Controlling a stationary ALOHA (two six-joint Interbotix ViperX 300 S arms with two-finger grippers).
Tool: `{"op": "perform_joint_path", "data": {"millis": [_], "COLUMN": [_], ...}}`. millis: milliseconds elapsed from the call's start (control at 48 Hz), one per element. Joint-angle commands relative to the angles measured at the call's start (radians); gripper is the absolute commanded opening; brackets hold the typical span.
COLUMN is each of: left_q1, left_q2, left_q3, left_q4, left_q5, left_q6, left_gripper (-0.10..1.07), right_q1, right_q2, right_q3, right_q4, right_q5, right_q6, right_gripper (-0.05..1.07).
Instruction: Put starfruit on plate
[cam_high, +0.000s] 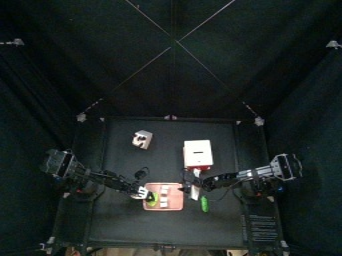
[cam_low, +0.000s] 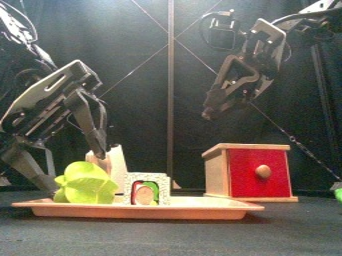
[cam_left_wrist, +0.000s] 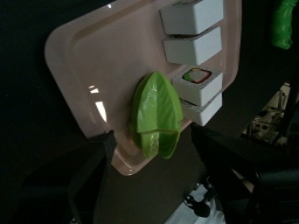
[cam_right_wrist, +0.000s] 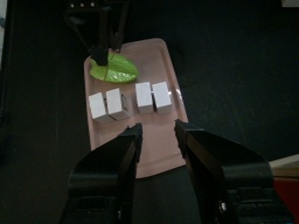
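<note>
The starfruit (cam_left_wrist: 156, 114) is seen lying on the pink plate (cam_left_wrist: 82, 79), near one end of it, with its long axis running lengthwise between the released fingers of the left gripper (cam_left_wrist: 152, 179), which are spread wide over the plate's edge. Nothing is held by them. The fruit is judged to be already placed, so a clear retreat of the left arm, the nearer one, is what remains. The right gripper (cam_right_wrist: 156, 144) is poised over the plate's opposite end, its fingers parted and empty. One starfruit, one plate and four small white blocks (cam_right_wrist: 153, 94) on it are counted; one red-fronted wooden box (cam_low: 249, 170) stands on the worktop (cam_high: 120, 165).
</note>
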Motion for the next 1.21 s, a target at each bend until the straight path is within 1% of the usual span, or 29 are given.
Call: {"op": "perform_joint_path", "data": {"millis": [0,250,521,896,1188], "left_q1": [0.002,-0.006,-0.029,-0.057,-0.057], "left_q2": [-0.028,-0.054,-0.021,0.017,-0.015], "left_q3": [-0.015,-0.020,-0.044,-0.083,-0.048], "left_q4": [0.002,-0.002,-0.020,-0.037,-0.041], "left_q5": [-0.006,-0.006,-0.008,-0.041,-0.038], "left_q6": [0.002,0.002,0.002,0.000,0.000], "left_gripper": [1.00,1.00,1.00,0.99,0.99], "right_q1": [-0.002,-0.002,-0.002,-0.002,-0.002], "right_q2": [-0.031,-0.031,-0.031,-0.031,-0.031], "right_q3": [-0.009,-0.009,-0.009,-0.009,-0.009], "right_q4": [0.002,0.002,0.000,0.002,0.000], "right_q5": [-0.003,-0.003,-0.003,-0.003,-0.003], "right_q6": [0.000,0.000,0.000,0.000,0.000], "right_gripper": [0.75,0.75,0.75,0.75,0.75]}}
